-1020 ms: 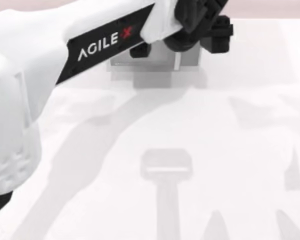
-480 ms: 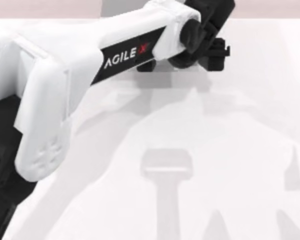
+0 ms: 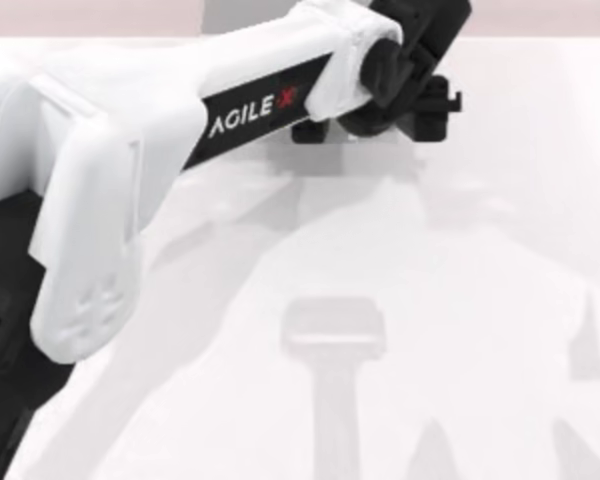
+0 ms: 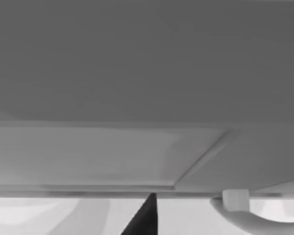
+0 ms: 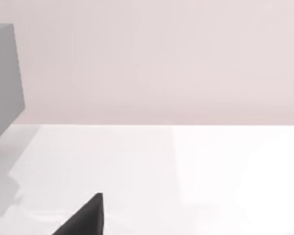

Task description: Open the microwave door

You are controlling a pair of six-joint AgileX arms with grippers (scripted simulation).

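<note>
Left arm reaches over the microwave [image 3: 242, 14] at the table's far edge.
You see its door [image 4: 88, 152] and pale handle [image 4: 255, 215] close up; the left gripper's [image 3: 420, 95] opening can't be told.

The microwave [image 4: 137, 73] looks matt grey metal; the table [image 3: 460, 260] is smooth, faintly glossy white.
</note>
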